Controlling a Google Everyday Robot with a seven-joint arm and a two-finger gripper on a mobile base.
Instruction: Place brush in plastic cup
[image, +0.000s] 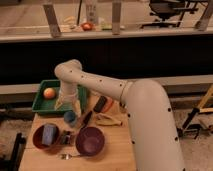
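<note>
The small light-blue plastic cup stands upright on the wooden table, just in front of the green tray. My gripper points straight down right above the cup, its white fingers spread apart with nothing between them. The brush lies flat on the table to the right of the cup. Its broad black-and-orange end is at the back and its slim dark handle runs toward the purple bowl. It is apart from the gripper.
A green tray holding an orange sits at the back left. A red bowl with a blue sponge, a small metal cup, a purple bowl, a spoon and a bunch of bananas crowd the table.
</note>
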